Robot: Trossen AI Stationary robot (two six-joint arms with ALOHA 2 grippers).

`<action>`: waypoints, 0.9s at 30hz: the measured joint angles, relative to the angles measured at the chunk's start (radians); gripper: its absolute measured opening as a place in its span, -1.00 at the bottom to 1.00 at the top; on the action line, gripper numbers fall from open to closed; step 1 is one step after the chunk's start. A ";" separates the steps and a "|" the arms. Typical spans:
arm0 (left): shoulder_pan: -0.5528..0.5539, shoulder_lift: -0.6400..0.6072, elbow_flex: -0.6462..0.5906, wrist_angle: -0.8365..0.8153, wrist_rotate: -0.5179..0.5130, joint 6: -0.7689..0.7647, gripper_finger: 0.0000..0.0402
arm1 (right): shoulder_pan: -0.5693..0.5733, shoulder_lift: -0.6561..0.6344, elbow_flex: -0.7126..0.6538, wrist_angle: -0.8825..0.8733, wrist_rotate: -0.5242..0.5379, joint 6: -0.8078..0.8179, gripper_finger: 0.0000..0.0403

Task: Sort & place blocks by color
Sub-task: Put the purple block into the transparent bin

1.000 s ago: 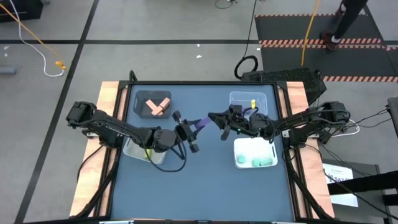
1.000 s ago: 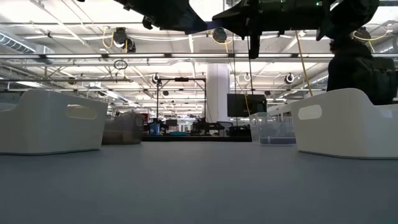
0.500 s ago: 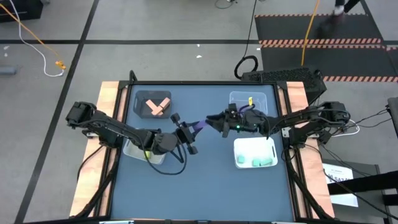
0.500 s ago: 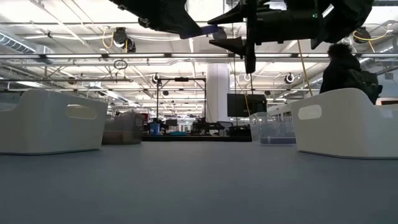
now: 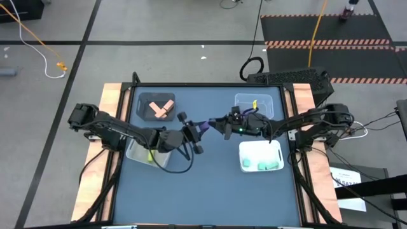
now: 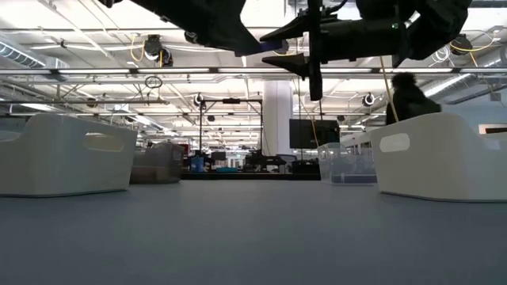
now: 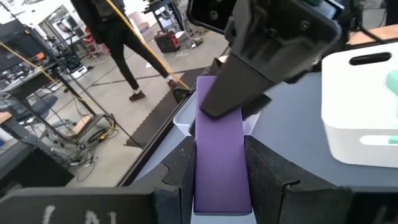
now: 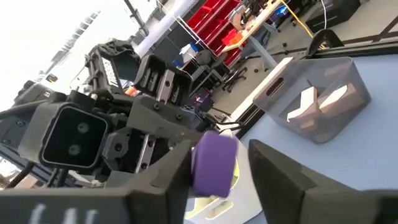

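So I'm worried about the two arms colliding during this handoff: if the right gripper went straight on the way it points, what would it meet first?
The purple block, whose end sits between its fingers, and right behind it the left gripper shut on that block. Depth is hard to judge.

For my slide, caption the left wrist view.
Left end effector holds purple bar as right end effector takes it.

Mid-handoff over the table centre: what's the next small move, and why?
Probably shut the right gripper onto the purple block before the left gripper lets go. The left fingers clamp the block's sides, while the right fingers straddle its far end with a gap showing on one side.
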 joint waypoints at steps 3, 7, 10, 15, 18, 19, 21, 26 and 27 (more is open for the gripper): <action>0.010 0.000 0.000 -0.014 0.003 -0.004 -0.47 | 0.000 0.021 0.014 0.005 0.001 0.007 -0.44; 0.015 0.000 0.000 -0.031 -0.003 -0.009 -0.47 | 0.001 0.022 0.022 -0.001 0.002 -0.031 -0.76; 0.016 0.000 0.000 -0.033 -0.006 -0.008 -0.45 | 0.000 0.021 0.022 0.002 0.001 -0.067 -0.80; 0.014 -0.001 0.000 -0.018 0.009 -0.049 -0.07 | -0.004 0.017 0.022 -0.012 -0.025 -0.137 -0.80; 0.011 -0.001 0.000 -0.002 -0.004 -0.078 0.13 | -0.022 -0.004 0.021 -0.022 -0.026 -0.179 -0.80; 0.008 -0.001 0.000 0.002 -0.018 -0.085 0.18 | -0.029 -0.018 0.021 -0.035 -0.026 -0.196 -0.80; -0.006 -0.001 0.000 0.003 -0.064 -0.104 0.26 | -0.044 -0.047 0.021 -0.047 -0.024 -0.239 -0.80; -0.049 -0.002 0.001 -0.067 -0.133 -0.238 0.33 | -0.056 -0.135 0.021 -0.097 0.017 -0.391 -0.80; -0.056 -0.002 0.001 -0.089 -0.133 -0.274 0.33 | -0.056 -0.153 0.021 -0.104 0.028 -0.417 -0.80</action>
